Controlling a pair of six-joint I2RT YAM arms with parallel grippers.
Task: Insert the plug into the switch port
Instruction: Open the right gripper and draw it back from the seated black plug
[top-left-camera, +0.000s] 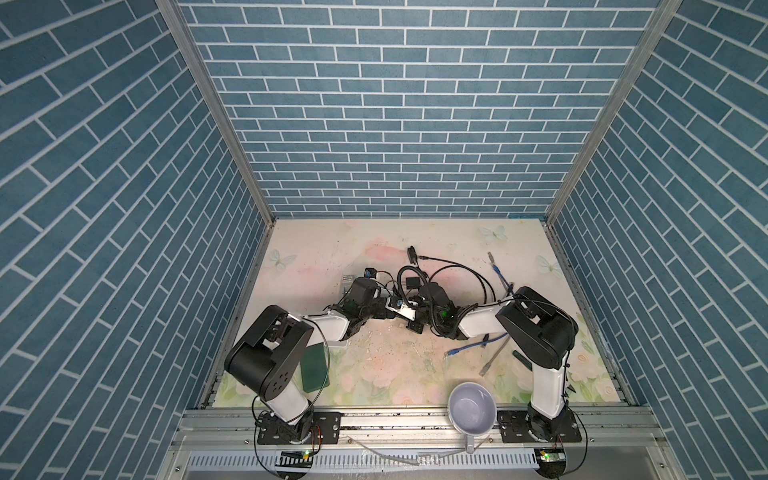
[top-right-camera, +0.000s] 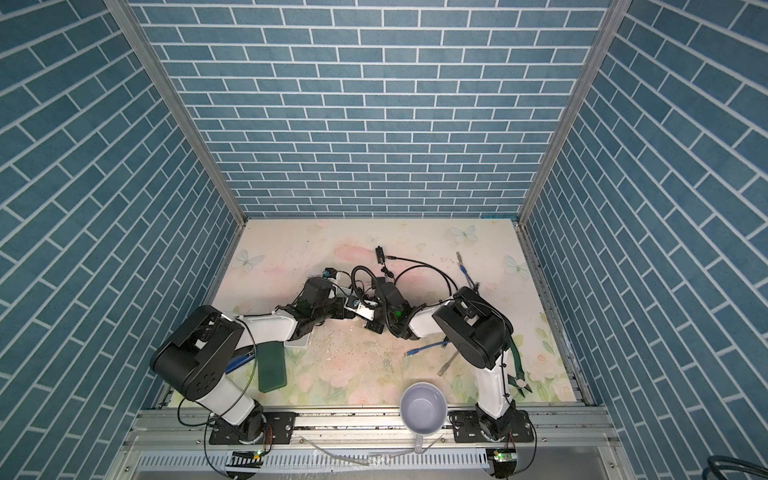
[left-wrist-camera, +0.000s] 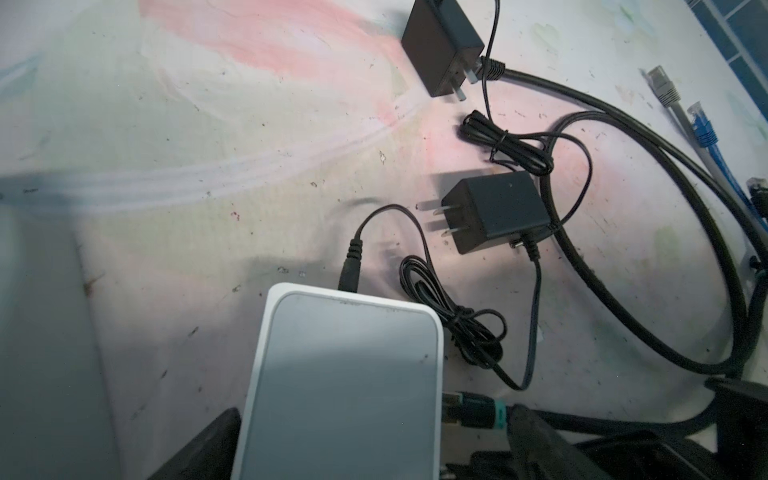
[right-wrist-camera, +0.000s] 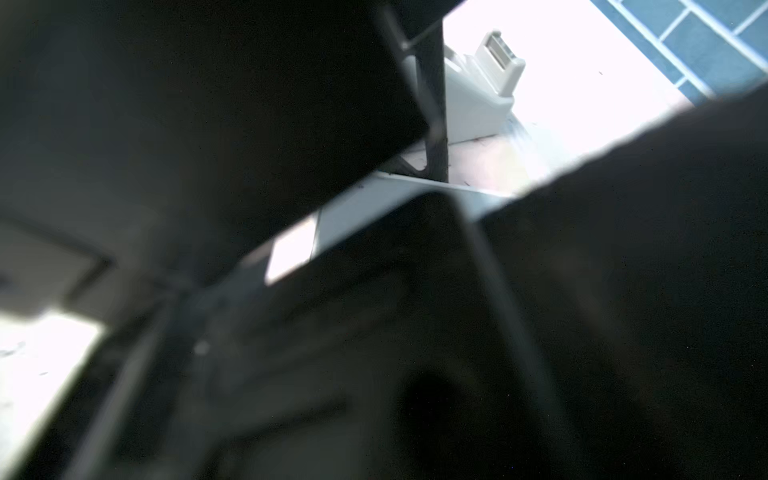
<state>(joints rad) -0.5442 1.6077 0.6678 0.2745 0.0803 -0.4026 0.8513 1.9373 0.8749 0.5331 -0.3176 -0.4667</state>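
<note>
We see switch (left-wrist-camera: 340, 386) btw both jaws. Right jaws clamped on plug (left-wrist-camera: 478, 411), its long axis aimed at switch's side, tip just beside it. Left jaws on switch's opp side; can't tell opening.

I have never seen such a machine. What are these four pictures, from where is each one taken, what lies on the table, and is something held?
Two robot arms stand at the front of a flowered table; each ends in a gripper. Two pictures look down from two overhead cameras; two come from cameras on the wrists, the right one mostly dark. On the table lie a white network switch, black power adapters, blue and grey network cables and a mug. The switch sits between the fingers of the left gripper; whether it grips, I cannot tell. The right gripper seems shut on a teal-ringed plug beside the switch.
</note>
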